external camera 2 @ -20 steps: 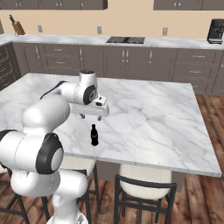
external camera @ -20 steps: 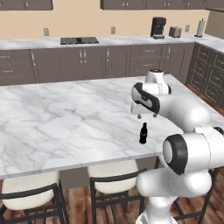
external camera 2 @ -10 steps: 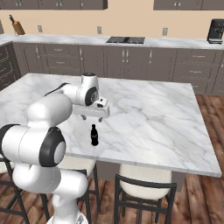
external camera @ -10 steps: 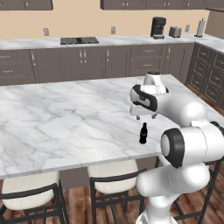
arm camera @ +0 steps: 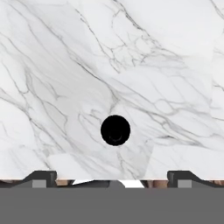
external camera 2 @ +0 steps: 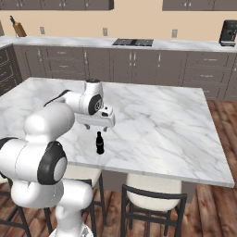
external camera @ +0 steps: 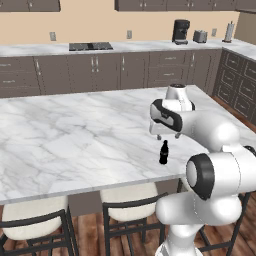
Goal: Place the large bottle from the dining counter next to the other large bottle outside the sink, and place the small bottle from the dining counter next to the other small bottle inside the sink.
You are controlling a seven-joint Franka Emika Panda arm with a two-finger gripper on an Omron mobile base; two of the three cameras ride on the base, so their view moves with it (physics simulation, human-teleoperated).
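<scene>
So the small black bottle (external camera: 163, 152) is standing upright on the marble dining counter (external camera: 75, 145), close to the front edge, roughly over the gap between the two stools (external camera: 131, 207) tucked under that edge. The counter around it is just bare marble, so nothing stands between the bottle and the hand.

The gripper (external camera: 167, 137) hangs right above the bottle with its jaws spread wide and nothing in them. In the left base view the hand sits just behind and above the bottle top. In the right base view you get the same thing mirrored: gripper (external camera 2: 96, 128) over the bottle (external camera 2: 99, 143), with the arm's big white links piled up in the lower left.

The hand view looks straight down, so the bottle (arm camera: 115, 130) is only a black circle on the marble, sitting between the two dark fingertips (arm camera: 41, 178) at the bottom and a bit above them. The counter's front edge and a sliver of wood floor peek in down there too.

Stuff you get from the base views and not from the hand: the back counter with the cooktop (external camera: 90, 46), coffee machine (external camera: 180, 31) and toaster (external camera: 200, 36). The right base view adds a knife block (external camera 2: 19, 28) in the far left corner.
</scene>
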